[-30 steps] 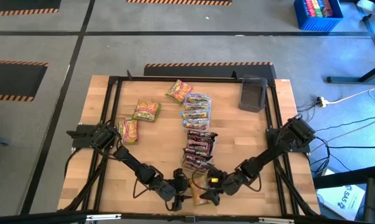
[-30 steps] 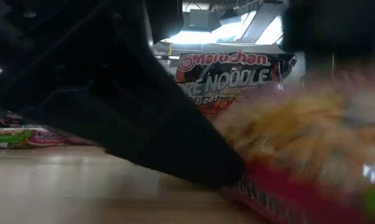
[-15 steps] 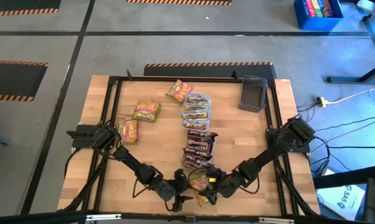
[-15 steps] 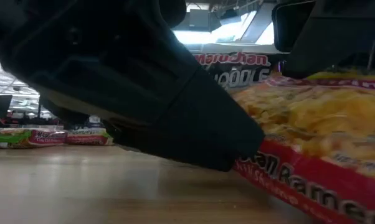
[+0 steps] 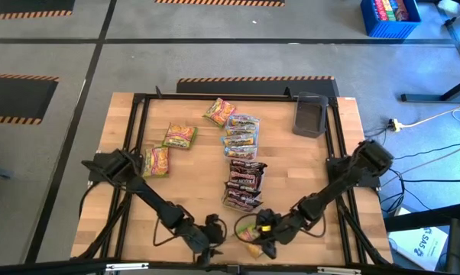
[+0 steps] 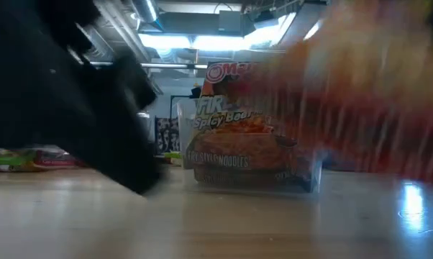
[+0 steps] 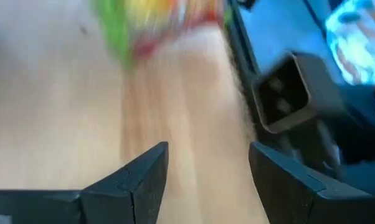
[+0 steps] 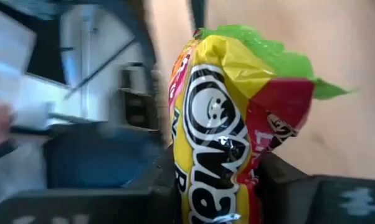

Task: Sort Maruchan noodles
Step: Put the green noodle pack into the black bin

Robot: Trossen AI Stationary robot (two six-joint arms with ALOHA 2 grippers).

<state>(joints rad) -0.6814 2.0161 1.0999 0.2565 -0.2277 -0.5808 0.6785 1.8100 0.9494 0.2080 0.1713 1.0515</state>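
yellow-green-red noodle packet [image 8: 234, 124] at the surface's [image 5: 192, 172] near edge, clenched in the right gripper [image 5: 262, 235] jaws | left gripper [image 7: 207, 171] just beside it, jaws released, empty | maroon packets [image 5: 243, 182] stacked mid-surface | blue-orange packets [image 5: 241, 131] beyond them | three more yellow-green-red packets [image 5: 179, 136] far left | dark tray [image 5: 310, 114] far right corner

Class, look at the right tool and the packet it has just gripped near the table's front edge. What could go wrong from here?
1. The right tool pinches the yellow-green-red packet by one end, so the crinkly plastic might slip out.
2. The left tool, open, sits close beside it; the arms may bump.
3. The maroon packets lie just behind and could get knocked.
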